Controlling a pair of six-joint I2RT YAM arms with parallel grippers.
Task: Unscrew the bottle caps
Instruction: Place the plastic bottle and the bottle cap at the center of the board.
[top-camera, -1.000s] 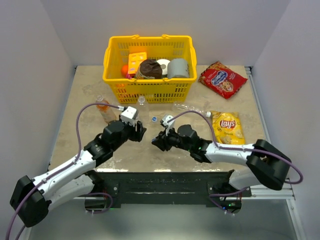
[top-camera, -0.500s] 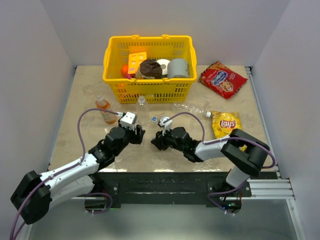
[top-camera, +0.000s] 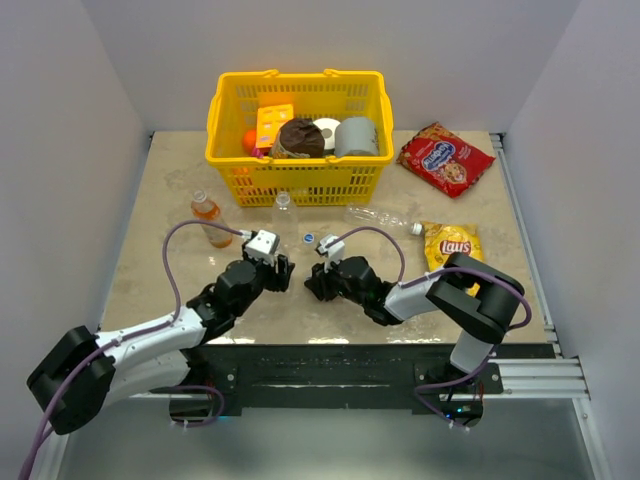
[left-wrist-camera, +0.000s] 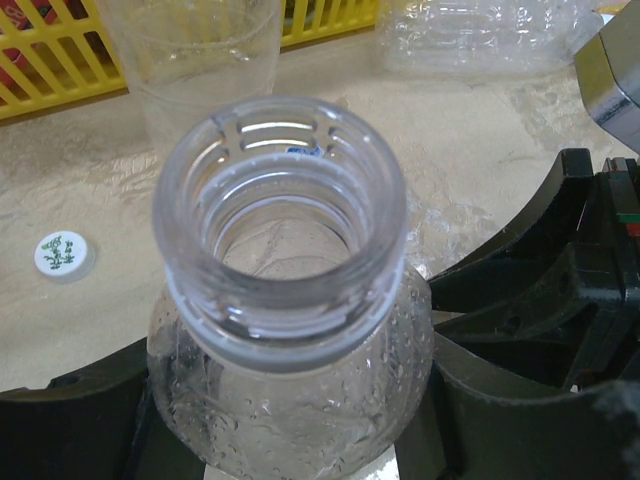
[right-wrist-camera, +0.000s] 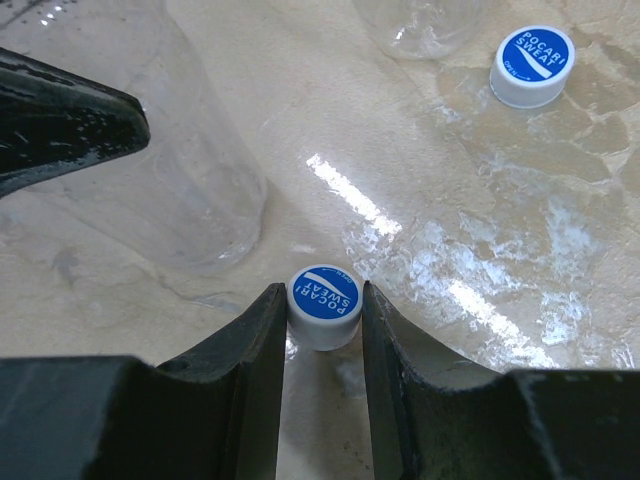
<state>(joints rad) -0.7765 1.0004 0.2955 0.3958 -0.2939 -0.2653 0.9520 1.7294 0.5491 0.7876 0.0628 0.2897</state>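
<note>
Bottles stand and lie on the tabletop (top-camera: 150, 290) in front of a yellow basket (top-camera: 225, 110). Near the tabletop's middle an uncapped clear bottle (left-wrist-camera: 285, 300) is clasped below its neck by the left gripper (top-camera: 280, 272), whose jaws are partly closed around it. Behind it an upright clear bottle (top-camera: 286, 215) is seen, with an orange bottle (top-camera: 207, 218) to its left and a lying clear bottle (top-camera: 380, 217) to its right. A cap (right-wrist-camera: 325, 295) is pinched between the nearly closed jaws of the right gripper (right-wrist-camera: 324, 315), low at the tabletop. A second cap (right-wrist-camera: 533, 65) lies well apart.
</note>
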